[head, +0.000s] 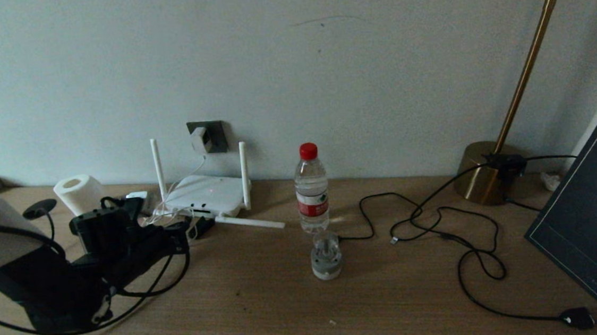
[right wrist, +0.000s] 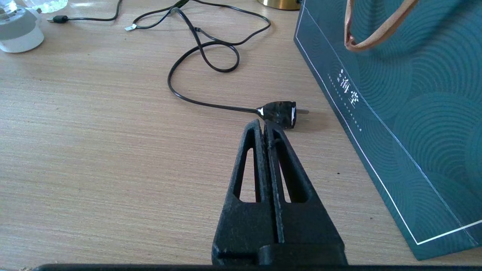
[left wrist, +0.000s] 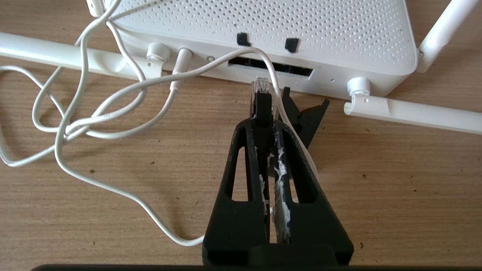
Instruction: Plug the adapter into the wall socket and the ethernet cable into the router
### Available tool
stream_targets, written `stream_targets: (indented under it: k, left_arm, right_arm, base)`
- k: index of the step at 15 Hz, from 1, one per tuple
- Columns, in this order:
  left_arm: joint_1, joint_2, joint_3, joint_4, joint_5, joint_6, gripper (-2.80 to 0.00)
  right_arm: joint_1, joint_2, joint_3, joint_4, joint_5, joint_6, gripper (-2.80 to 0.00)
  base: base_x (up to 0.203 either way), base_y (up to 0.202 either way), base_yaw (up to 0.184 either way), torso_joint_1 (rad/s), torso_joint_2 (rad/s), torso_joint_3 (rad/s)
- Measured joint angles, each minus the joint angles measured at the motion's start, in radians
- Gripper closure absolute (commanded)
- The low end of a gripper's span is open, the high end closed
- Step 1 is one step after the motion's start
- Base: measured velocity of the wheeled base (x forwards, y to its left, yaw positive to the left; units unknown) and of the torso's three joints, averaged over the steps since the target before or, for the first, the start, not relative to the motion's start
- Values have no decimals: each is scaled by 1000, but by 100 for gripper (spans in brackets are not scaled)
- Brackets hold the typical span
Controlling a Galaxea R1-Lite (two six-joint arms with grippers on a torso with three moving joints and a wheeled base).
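1. Looking through the left wrist view, I see the ethernet cable [left wrist: 260, 98] as a small clear-tipped plug with a black body, its tip just short of the dark row of ports on the router [left wrist: 286, 34].
2. I see the router as a flat white box with a dotted top, lying on the wooden desk [head: 267, 308] against the wall; two antennas stand upright and others lie flat on the desk.
3. On my head view the adapter [head: 200, 140], a small white cube, already sits in the dark grey wall socket [head: 213, 136] above the router, and its thin white cord [left wrist: 94, 116] runs down in loose loops to a jack on the router's port side.
4. One loop of that white cord crosses in front of the port row, right beside the ethernet plug.
5. My left gripper [left wrist: 268, 128] is clenched on the ethernet cable, pinching the plug's black body so the clear tip sticks out ahead of the fingertips, pointing at the ports.
6. The left arm reaches low over the desk from the left side, its gripper roughly level.
7. My right gripper [right wrist: 264, 126] hangs over the desk near a lamp cord's black plug [right wrist: 280, 111] and a dark green gift bag [right wrist: 406, 113], fingers pressed together and holding nothing.
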Motion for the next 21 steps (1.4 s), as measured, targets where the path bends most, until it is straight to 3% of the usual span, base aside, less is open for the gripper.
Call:
stream_targets:
  k: [11, 21]
  left_arm:
    - [3, 0, -11, 0, -5, 0, 0]
    - [38, 0, -30, 7, -110, 29, 0]
  right_arm:
    - [0, 0, 0, 0, 0, 0, 0]
    - [0, 0, 0, 0, 0, 0, 0]
  base:
    - [0, 0, 0, 0, 0, 0]
    - [0, 0, 0, 0, 0, 0]
